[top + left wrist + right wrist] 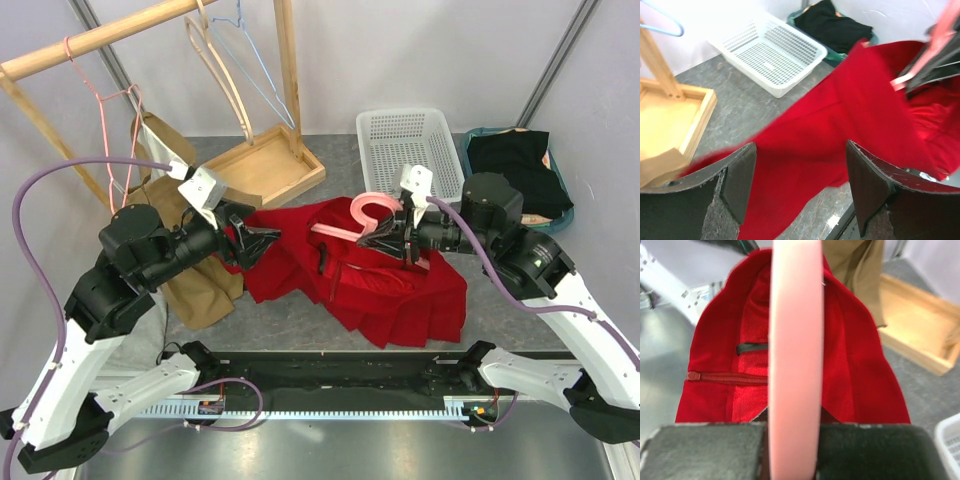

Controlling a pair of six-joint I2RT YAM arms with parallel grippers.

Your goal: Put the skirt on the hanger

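Rack of wood stands far left, with a tan garment draped beside it. Next, the left gripper hangs at the left edge of the skirt, jaws wide apart with nothing clamped. The red skirt hangs crumpled above the table, zipper facing the right wrist camera. Over its upper part sits the pink hanger, pinched tight in the right gripper. Behind is a white basket; far right, a bin of black clothes.
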